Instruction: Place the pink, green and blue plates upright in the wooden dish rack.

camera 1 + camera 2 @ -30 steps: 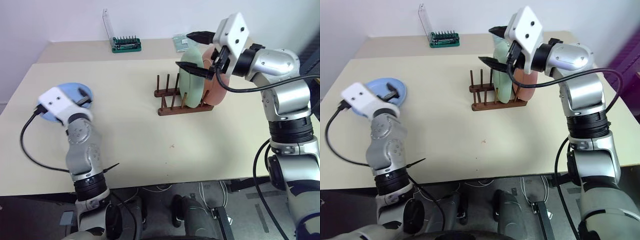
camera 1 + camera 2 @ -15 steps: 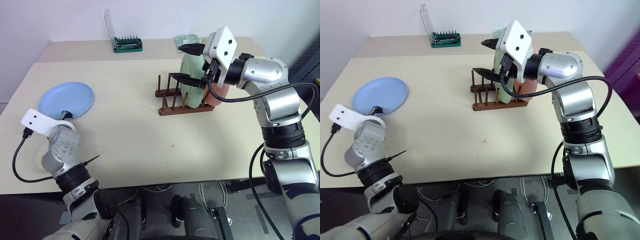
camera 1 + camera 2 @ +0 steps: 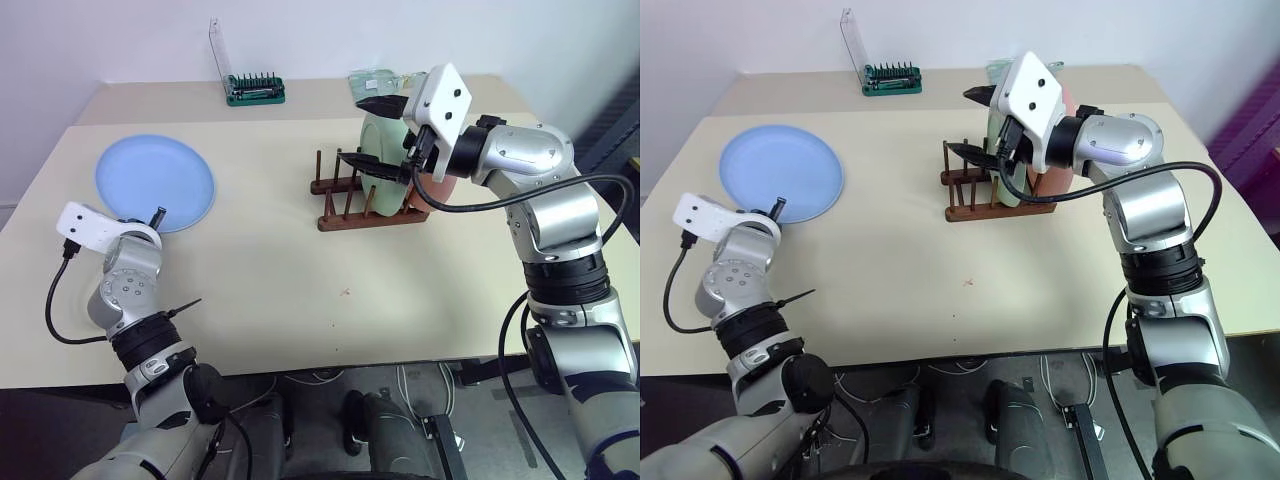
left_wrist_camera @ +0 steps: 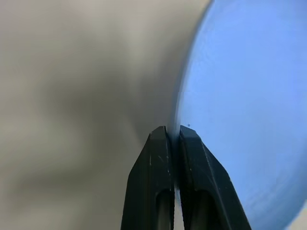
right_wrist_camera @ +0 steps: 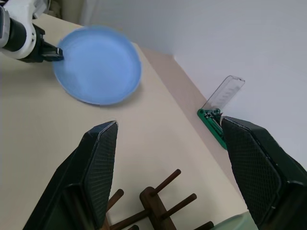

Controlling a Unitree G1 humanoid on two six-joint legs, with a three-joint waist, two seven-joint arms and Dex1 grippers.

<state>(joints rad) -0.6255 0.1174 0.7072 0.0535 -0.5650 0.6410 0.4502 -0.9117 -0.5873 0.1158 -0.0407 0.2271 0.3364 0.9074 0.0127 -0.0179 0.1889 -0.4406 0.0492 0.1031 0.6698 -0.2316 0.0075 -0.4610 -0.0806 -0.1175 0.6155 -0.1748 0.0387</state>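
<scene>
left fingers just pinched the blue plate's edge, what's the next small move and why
Probably lift the rim a little with the left gripper to test the hold. Its fingers are shut on the edge of the blue plate, which is tilted up from the table, far from the rack where the green plate and pink plate already stand.

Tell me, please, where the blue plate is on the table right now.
The blue plate is at the table's far left, well apart from the wooden dish rack; the left end effector is shut on its near rim.
</scene>
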